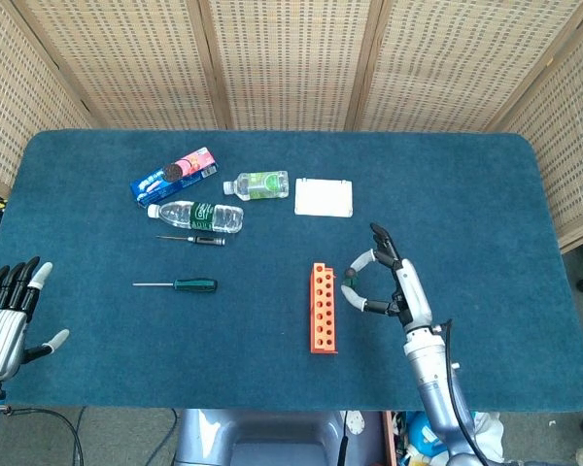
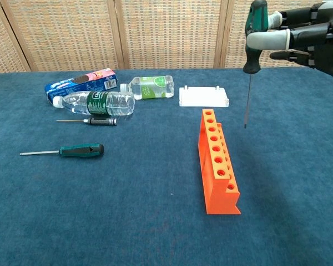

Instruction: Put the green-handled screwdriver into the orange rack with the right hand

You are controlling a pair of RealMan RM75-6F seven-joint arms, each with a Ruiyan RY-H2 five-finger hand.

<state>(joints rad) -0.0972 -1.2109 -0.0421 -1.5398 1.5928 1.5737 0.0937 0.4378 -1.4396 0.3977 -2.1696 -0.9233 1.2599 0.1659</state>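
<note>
Head view
Rack: orange rack (image 1: 323, 308) lies lengthwise on the blue table (image 1: 466, 194), holes facing up
Right hand: right hand (image 1: 384, 286) hovers just right of the rack's far end, thumb and a finger pinching a green-handled screwdriver (image 1: 351, 275), other fingers spread; only the handle's top shows here
Left hand: left hand (image 1: 5, 320) sits well to the left of the rack at the table's near edge, fingers straight and side by side, thumb held apart, holding nothing
Second screwdriver: another green-handled one (image 1: 178, 284) lies flat, left of the rack
Other items: small black-handled screwdriver (image 1: 192, 239), water bottle (image 1: 195, 216), green-labelled bottle (image 1: 257, 184) and biscuit pack (image 1: 174, 174) lie far left of and beyond the rack; white box (image 1: 324, 197) lies just beyond it

Chest view
Held screwdriver: it (image 2: 253, 39) hangs upright, tip down, above the table, right of the rack's (image 2: 216, 163) far end and clear of it
Right hand: fingers (image 2: 272, 39) pinch the handle
Left hand: outside this view
</note>
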